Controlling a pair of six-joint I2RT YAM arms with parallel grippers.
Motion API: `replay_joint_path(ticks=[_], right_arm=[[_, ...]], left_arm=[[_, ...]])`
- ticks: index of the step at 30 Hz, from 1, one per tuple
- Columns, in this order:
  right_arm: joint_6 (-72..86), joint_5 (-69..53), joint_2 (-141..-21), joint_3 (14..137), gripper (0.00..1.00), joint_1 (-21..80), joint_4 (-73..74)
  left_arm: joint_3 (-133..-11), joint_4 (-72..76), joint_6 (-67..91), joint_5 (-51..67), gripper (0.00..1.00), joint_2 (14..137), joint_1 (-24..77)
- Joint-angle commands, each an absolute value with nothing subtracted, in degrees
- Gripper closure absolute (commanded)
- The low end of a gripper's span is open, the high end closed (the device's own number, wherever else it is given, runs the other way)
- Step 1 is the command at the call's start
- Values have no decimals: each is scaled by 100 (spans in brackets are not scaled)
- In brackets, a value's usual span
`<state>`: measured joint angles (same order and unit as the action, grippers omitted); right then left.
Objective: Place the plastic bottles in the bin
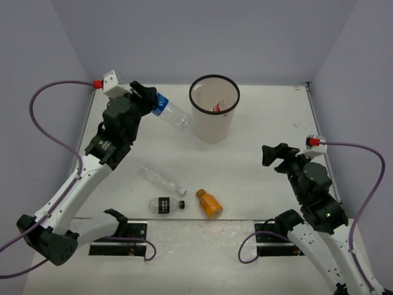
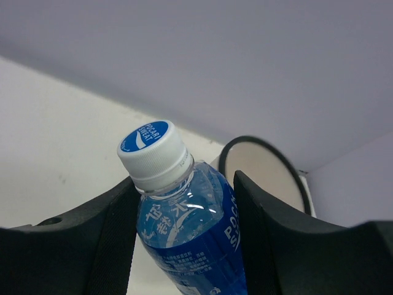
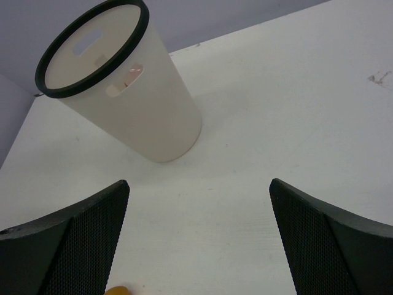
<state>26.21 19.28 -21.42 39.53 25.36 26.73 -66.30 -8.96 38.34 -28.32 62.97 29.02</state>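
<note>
Inside the bin (image 1: pixel 213 132) lies a red-labelled bottle (image 1: pixel 222 106); left fingers (image 2: pixel 92 246) clamp a blue-labelled bottle (image 2: pixel 190 233), right fingers (image 3: pixel 80 246) gape.

Robot lab: white table (image 1: pixel 245 169), plain walls (image 1: pixel 202 37)

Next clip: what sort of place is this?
Probably a lab test cell rather than a home: a white table boxed in by plain grey walls, two robot arms bolted at its near edge, and a white bin with a few plastic bottles set out.
</note>
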Motion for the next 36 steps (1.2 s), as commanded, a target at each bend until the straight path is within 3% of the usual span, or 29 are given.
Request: replay_joint_path(ticks=[1,7,13,20,23,26,27,29,30,32,36], right_arm=[[2657,1359,-2155,3759,1,2526,2244],[2402,-94,-2489,3534,1,2531,1766],[2587,-14,-2966,3411,1,2537,1797],[2486,37,-2744,3109,1,2531,1633],[2222,-350,-2957,3127,1,2540,1631],[2180,-751,-3194,3180,1,2547,1595],[2173,-785,-3242,3175,1,2556,1584],[2110,-729,-3340,3146,1,2567,1583],[2109,-694,-3366,3138,1,2584,1608],[2110,-633,-3401,3173,1,2628,1627],[2145,-519,-3376,3233,1,2782,1738]], left_arm=[[-7569,801,1897,-1723,100,6736,2936],[-8887,1395,1299,-782,100,8128,2934],[-10342,1229,1079,-40,100,9737,2962],[-10534,1230,679,-415,98,10465,3136],[-10379,1337,392,-536,76,10520,3318],[-10329,1389,-314,-943,66,10536,3671],[-10327,1382,-417,-1043,57,10538,3749],[-10211,1363,-315,-1113,27,10440,3832],[-10131,1381,-245,-1046,21,10387,3841],[-9907,1484,-106,-1004,0,10222,3841],[-9800,1434,-62,-1160,0,10046,3841]])
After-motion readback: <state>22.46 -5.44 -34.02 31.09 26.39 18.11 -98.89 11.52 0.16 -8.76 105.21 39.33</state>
